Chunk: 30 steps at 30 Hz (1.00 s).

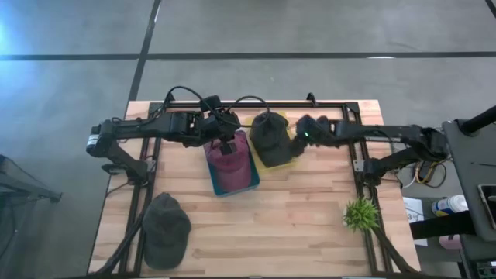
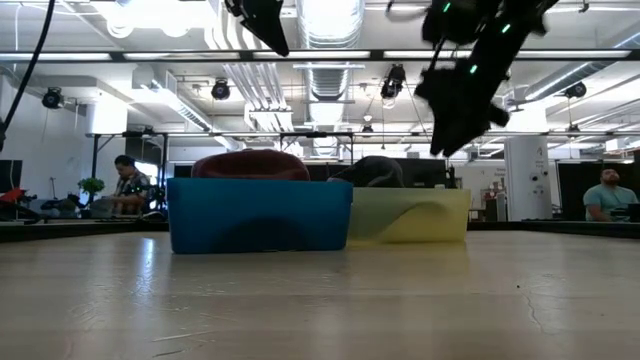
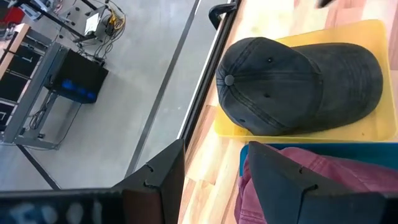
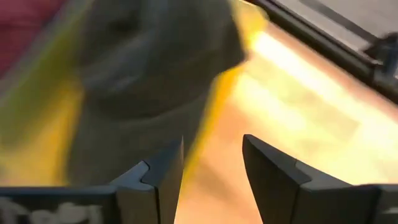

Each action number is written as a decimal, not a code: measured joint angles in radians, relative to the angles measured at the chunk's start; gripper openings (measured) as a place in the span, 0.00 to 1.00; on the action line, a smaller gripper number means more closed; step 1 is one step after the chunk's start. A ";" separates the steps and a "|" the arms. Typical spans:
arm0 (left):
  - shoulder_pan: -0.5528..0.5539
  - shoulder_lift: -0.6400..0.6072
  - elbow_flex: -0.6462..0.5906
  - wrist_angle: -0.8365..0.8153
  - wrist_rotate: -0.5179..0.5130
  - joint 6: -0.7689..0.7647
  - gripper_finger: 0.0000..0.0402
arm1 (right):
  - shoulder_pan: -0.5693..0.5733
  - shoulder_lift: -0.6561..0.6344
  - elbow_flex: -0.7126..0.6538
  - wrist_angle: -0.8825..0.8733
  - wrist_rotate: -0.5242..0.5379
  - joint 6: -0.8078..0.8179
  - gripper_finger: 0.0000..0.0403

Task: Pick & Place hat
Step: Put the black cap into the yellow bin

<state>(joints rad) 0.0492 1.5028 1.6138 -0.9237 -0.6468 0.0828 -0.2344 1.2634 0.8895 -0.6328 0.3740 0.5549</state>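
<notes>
From above, the table carries a blue bin with a maroon hat in it and, touching its right side, a yellow bin with a dark hat lying in it. The left gripper hangs over the maroon hat. The right gripper sits just beside the dark hat's right edge, over the yellow bin's rim. A third hat, grey-green, lies on the near left of the table, well apart from both arms, and a small green plant stands near the right edge.

At table height, both bins stand side by side, the maroon hat and dark hat rising above their rims. The right gripper hangs above the yellow bin, clear of the hat. People sit in the room behind.

The left wrist view shows its fingers partly open with nothing between them, over the maroon hat, the dark hat beyond.

The right wrist view shows its fingers narrowly parted and empty, the dark hat just ahead.
</notes>
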 joint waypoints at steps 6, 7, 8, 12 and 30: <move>0.014 0.000 -0.007 -0.009 -0.001 -0.002 0.42 | -0.161 0.163 0.063 0.132 -0.059 -0.150 0.35; 0.015 0.000 -0.011 -0.028 -0.001 -0.011 0.42 | -0.175 0.195 0.078 0.140 -0.071 -0.168 0.35; 0.015 0.000 -0.016 -0.063 0.000 -0.030 0.42 | -0.185 0.229 0.095 0.143 -0.086 -0.186 0.34; 0.015 -0.005 -0.057 -0.215 0.001 -0.160 0.42 | -0.196 0.352 0.174 0.140 -0.124 -0.246 0.31; 0.008 -0.187 -0.493 -0.323 0.324 -0.291 0.42 | -0.166 0.525 0.578 -0.378 -0.057 -0.570 0.34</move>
<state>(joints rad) 0.0574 1.3163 1.1210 -1.2463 -0.3225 -0.2083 -0.4000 1.7880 1.4670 -1.0111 0.3172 -0.0153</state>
